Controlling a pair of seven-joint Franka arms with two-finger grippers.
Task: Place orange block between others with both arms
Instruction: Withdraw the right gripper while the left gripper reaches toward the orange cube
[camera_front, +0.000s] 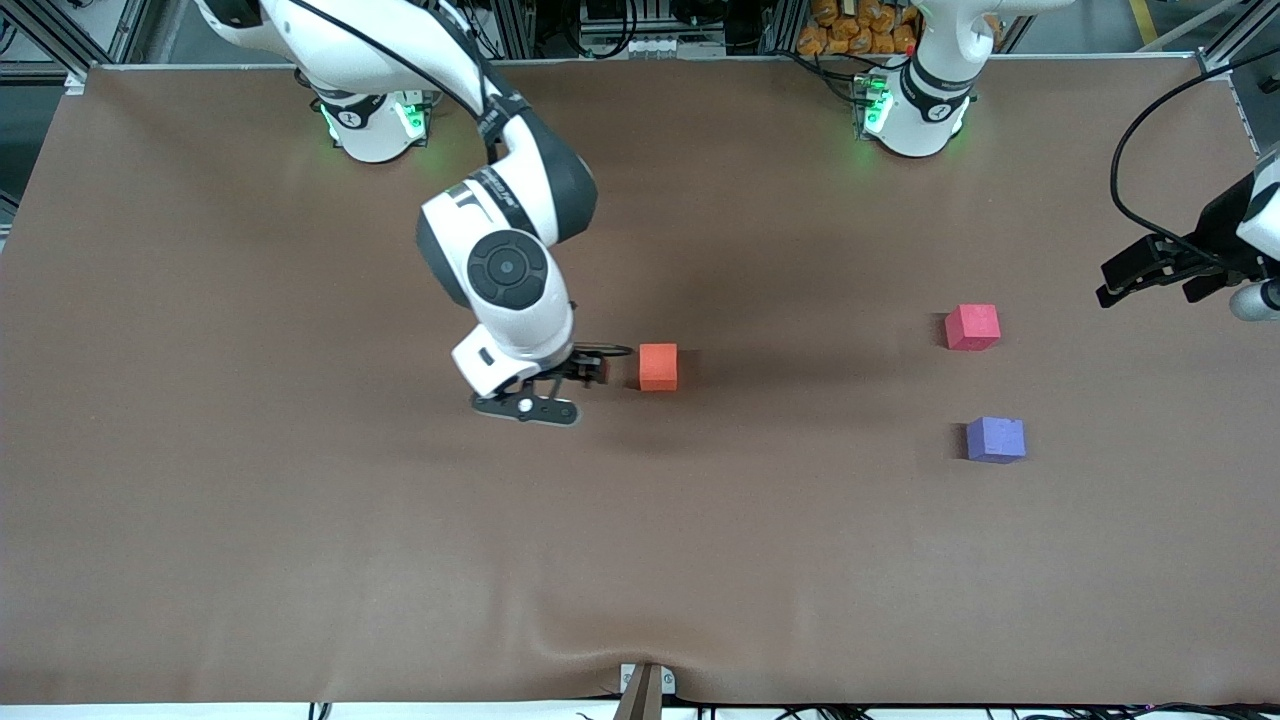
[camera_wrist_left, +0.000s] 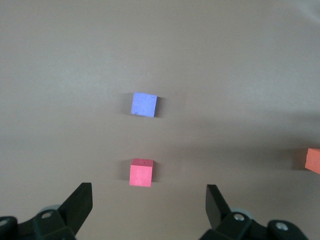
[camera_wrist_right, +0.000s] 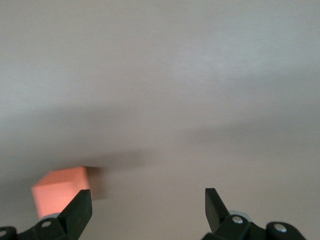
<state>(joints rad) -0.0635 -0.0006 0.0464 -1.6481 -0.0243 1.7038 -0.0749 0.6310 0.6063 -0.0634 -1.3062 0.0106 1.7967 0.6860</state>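
The orange block (camera_front: 658, 366) rests on the brown table near its middle. My right gripper (camera_front: 580, 390) hangs high above the table, off to the block's side, on the side toward the right arm's end, open with nothing between its fingers. In the right wrist view the orange block (camera_wrist_right: 60, 190) lies outside one finger (camera_wrist_right: 80, 210) of the right gripper (camera_wrist_right: 148, 207). The pinkish-red cube (camera_front: 972, 327) and the purple-blue cube (camera_front: 995, 439) sit apart toward the left arm's end, the purple-blue one nearer the front camera. My left gripper (camera_front: 1108, 283) waits open over that end of the table. The left wrist view shows the left gripper (camera_wrist_left: 149, 205), pinkish-red cube (camera_wrist_left: 141, 172), purple-blue cube (camera_wrist_left: 144, 104) and orange block (camera_wrist_left: 313, 160).
A brown mat (camera_front: 300, 550) covers the whole table. A black cable (camera_front: 1130, 150) loops above the left gripper. A small clamp (camera_front: 645, 690) sits at the table's front edge. A bare strip of mat separates the pinkish-red and purple-blue cubes.
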